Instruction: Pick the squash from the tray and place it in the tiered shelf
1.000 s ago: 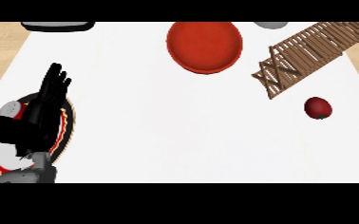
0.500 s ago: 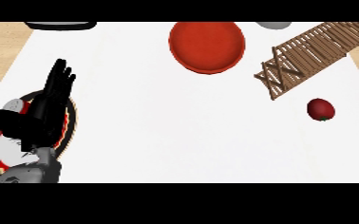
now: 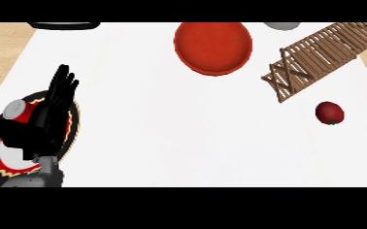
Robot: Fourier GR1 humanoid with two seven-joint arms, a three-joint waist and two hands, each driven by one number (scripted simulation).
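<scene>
At 8 o'clock, low and near: left hand (image 3: 44, 121), black, fingers straight and apart, pointing up toward 12, holding nothing. Under it, a round tray (image 3: 70, 126) with a red and black rim, mostly hidden. No squash to be seen on the tray; cannot tell where it is. At 3 o'clock, a small dark red fruit (image 3: 329, 112) on the white counter (image 3: 179, 136). Just above it, the wooden tiered shelf (image 3: 312, 60), tilted. At 12 o'clock, far back, a red plate (image 3: 213, 47).

Red plate (image 3: 213, 47), brown slatted shelf (image 3: 312, 60), white counter (image 3: 179, 126).
</scene>
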